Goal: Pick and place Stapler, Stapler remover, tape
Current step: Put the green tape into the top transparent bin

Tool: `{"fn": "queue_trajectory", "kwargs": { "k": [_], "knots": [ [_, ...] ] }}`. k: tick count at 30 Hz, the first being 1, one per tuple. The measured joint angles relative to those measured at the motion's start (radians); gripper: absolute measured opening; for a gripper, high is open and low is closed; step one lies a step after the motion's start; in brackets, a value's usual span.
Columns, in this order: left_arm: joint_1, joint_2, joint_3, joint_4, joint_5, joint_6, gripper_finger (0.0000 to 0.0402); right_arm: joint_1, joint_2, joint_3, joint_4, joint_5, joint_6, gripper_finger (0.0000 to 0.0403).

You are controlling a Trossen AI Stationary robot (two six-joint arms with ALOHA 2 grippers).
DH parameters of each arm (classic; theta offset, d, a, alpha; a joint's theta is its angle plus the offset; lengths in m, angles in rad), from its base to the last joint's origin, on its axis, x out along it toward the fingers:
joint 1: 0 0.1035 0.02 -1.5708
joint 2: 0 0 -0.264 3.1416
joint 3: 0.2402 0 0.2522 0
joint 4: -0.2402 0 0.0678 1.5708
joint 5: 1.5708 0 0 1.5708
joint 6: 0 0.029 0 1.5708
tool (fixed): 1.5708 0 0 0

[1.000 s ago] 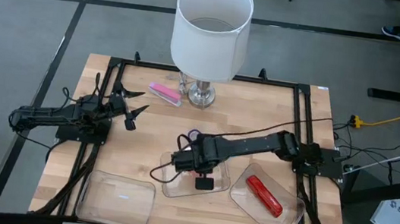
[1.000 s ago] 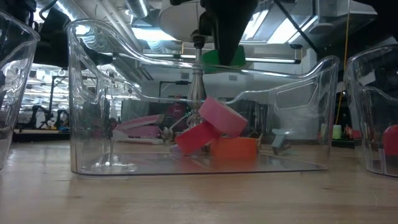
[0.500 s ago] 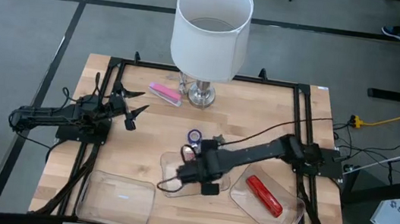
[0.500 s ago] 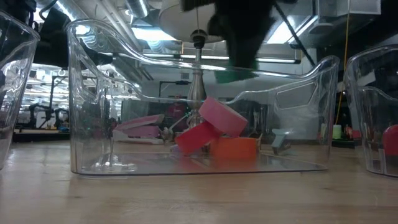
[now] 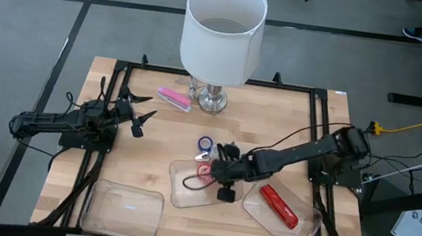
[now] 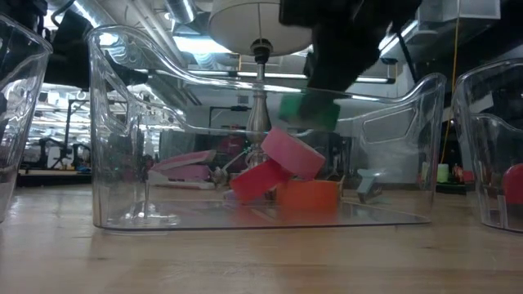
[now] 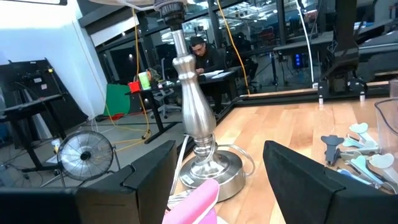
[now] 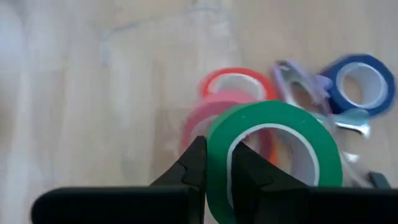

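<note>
My right gripper [image 5: 218,170] is shut on a green tape roll [image 8: 273,143] and hangs over the middle clear tray [image 5: 185,199]. In that tray lie a pink roll [image 6: 292,153], a red roll [image 6: 260,180] and an orange roll [image 6: 310,194]; the green roll [image 6: 309,110] hangs just above them. A blue roll [image 5: 205,143] and a staple remover [image 8: 298,81] lie on the wood beyond the tray. A red stapler [image 5: 278,205] lies in the right tray. A pink stapler [image 5: 174,98] lies by the lamp. My left gripper [image 5: 144,118] waits open at the left. My right gripper pinches the green roll's wall [image 8: 217,146], one finger [image 8: 249,174] inside the ring and the other outside it. The fingers slant down from the table's right side. The roll hangs roughly flat, lifted clear above the rolls in the tray.
A lamp with a white shade [image 5: 224,27] stands at the far middle on its metal base [image 7: 208,177]. An empty clear tray [image 5: 123,210] sits at the near left. A dark cable [image 5: 195,182] loops over the middle tray. A black frame [image 5: 120,67] rims the table.
My right gripper has carried the green roll lower, down to just above the rolls in the middle tray. It has tipped away from straight down. The arm has drawn back toward its base. The grip has stayed shut.
</note>
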Motion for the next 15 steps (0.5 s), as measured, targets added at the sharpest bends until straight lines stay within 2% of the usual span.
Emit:
{"fn": "queue_trajectory", "kwargs": {
  "k": [6,9,15],
  "knots": [
    [0.000,0.007,0.000,-0.002,0.000,0.000,0.0239,-0.031,-0.002,-0.070,0.103,-0.015,0.002,0.0040],
    [0.000,0.012,0.000,-0.002,0.000,0.000,0.0239,-0.030,-0.022,-0.092,0.100,-0.019,0.017,0.0040],
    [0.000,0.009,0.000,-0.001,0.001,0.000,0.0239,-0.037,-0.080,-0.185,0.125,-0.016,0.145,0.0076]
  ]
}}
